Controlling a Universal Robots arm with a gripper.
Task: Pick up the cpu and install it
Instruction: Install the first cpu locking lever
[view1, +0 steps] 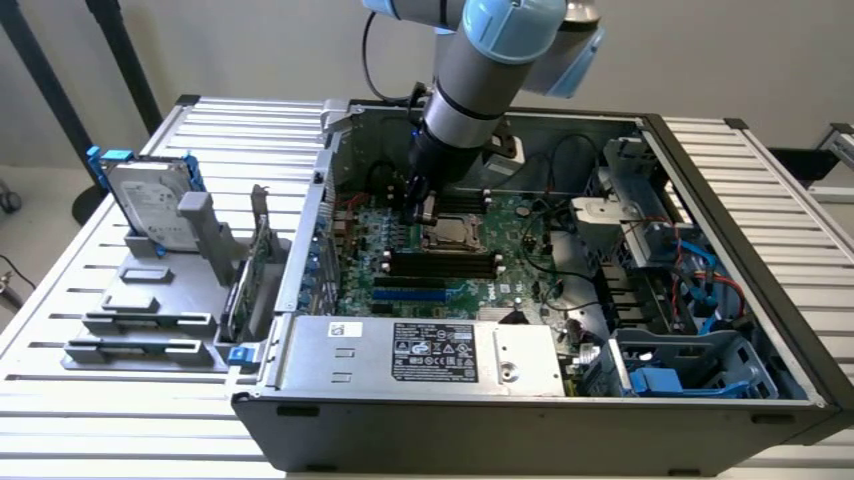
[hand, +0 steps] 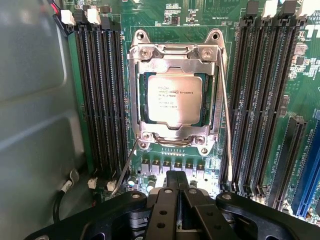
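- Exterior view: an open computer case (view1: 694, 395) lies on its side on the slatted bench (view1: 80, 420), filling the middle of it and reaching toward the bench edge on the exterior view's right.
- The arm reaches down into the case. Its gripper (view1: 423, 215) hangs just above the motherboard (view1: 514, 275), near the board's far edge.
- The cpu (view1: 445, 238) sits in its socket about mid-board, just beside the gripper tip and apart from it.
- A hard drive (view1: 144, 205) with blue brackets stands in a grey holder near the bench edge on the exterior view's left, well away from the work.
- Wrist view: the cpu (hand: 172, 100) lies flat and square in the socket, its dull silver lid showing through the metal socket frame (hand: 174, 52) that surrounds it.
- Banks of memory slots (hand: 100, 95) flank the socket on both sides. One thin wire lever runs down the frame's right side, another sticks out from its lower left corner; I cannot tell whether they are latched.
- The gripper (hand: 176, 182) has its fingers pressed together with nothing between them. It is near the frame's edge but touches neither the frame nor the chip.
- Handling, as a judgement: the chip looks light, rigid and smooth-topped, so it could slip from a pinch.
- It is also fragile. The underside contacts and the socket beneath would not tolerate tilt, dragging or downward force.
- The safest hold looks to be on two opposite outer edges of the thin rim, with the chip kept level. The frame around it leaves little room for fingers.
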